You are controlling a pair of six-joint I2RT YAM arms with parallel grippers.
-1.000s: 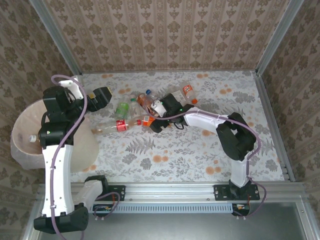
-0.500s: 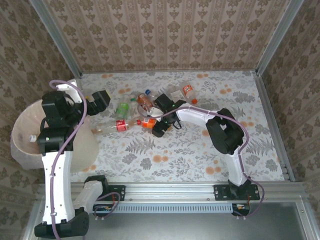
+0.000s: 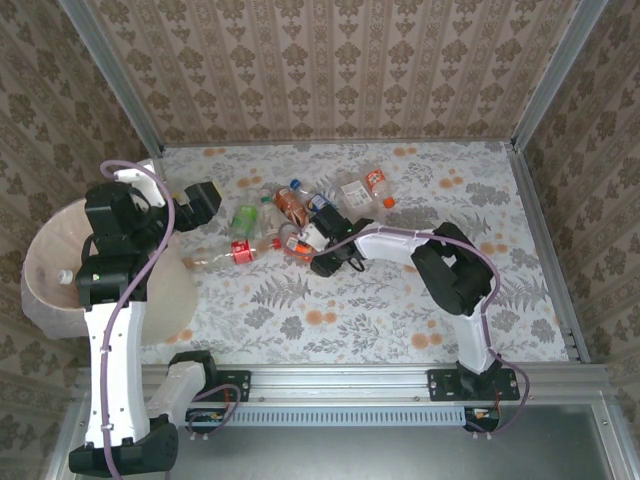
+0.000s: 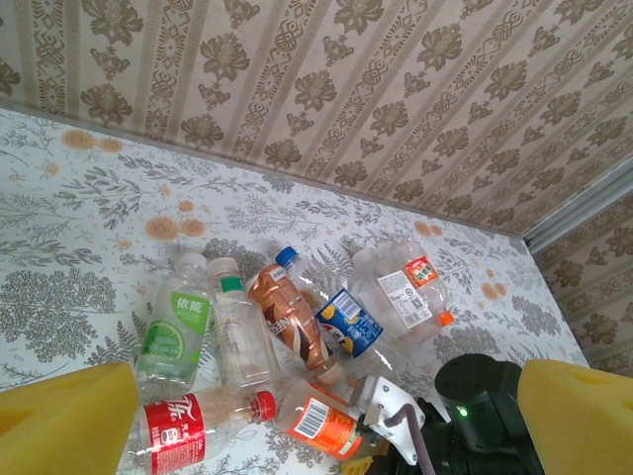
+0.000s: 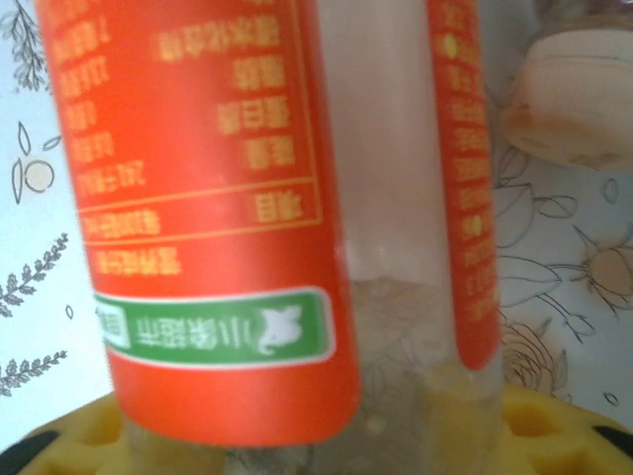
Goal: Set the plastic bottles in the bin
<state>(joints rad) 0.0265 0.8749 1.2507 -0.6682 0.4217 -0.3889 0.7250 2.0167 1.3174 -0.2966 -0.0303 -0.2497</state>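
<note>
barely begun: most bottles unbinned

clamped by the right gripper [image 3: 303, 241]: the orange-labelled bottle [image 5: 198, 198], at the near edge of the bottle pile [image 4: 287, 317] on the table [image 3: 400, 310]. jaws of the left gripper [image 3: 205, 196] released wide, hovering beside the bin [image 3: 50, 240] at the table's left edge. half a dozen others loose; maybe one small bottle [image 3: 65, 277] already inside. open table toward the arms; back wall [image 3: 330, 80] near the pile.

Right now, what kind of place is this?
Probably a robot test booth, not a home: wallpapered walls sit in a metal frame, two robot arms are bolted to a rail, and plastic bottles lie on a flowery table beside a bin.
</note>
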